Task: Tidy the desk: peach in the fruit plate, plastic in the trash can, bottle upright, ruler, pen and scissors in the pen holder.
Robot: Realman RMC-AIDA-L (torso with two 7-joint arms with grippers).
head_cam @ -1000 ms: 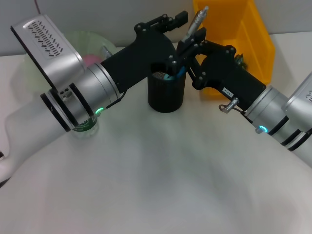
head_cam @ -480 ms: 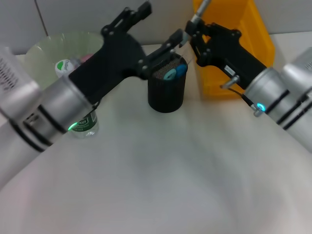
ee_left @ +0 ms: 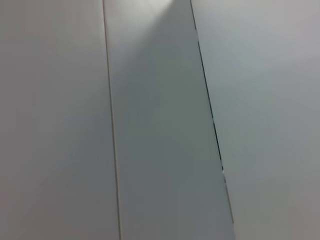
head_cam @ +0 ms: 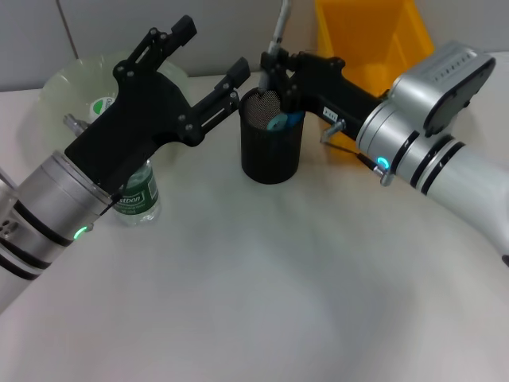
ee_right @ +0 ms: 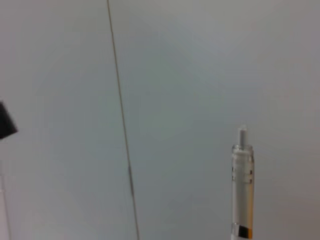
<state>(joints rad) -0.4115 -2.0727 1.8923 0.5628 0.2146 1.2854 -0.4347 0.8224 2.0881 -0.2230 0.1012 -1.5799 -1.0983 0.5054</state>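
the pen [head_cam: 279,28] is held upright by the right end effector [head_cam: 273,65], which is closed on its lower part just above the rim of the black mesh pen holder [head_cam: 272,151]. the pen tip seems to be at the mouth of the holder, so this step is judged to be nearly finished but not yet released. in the right wrist view only the clear top of the pen [ee_right: 242,185] is seen against a grey wall.

inside the pen holder some blue handles [head_cam: 283,120] are seen; they are probably the scissors, though this cannot be told for sure. a ruler is not made out there.

the left end effector [head_cam: 211,76] is wide open and holds nothing; it is raised beside the pen holder, on the robot's left of it. the left wrist view shows only wall panels.

the bottle [head_cam: 135,196] stands upright on the counter [head_cam: 262,302], partly hidden behind the left arm, so this part looks done. the pale green fruit plate [head_cam: 60,83] is at the back left; a peach cannot be seen in it, as the arm covers much of it. the yellow trash can [head_cam: 382,48] stands behind the right arm; what is in it is not visible. no loose plastic is seen on the counter.

the bottle has a green label with white writing, and a green round logo shows near the plate, but only part of the brand name, "stbon", can be read.
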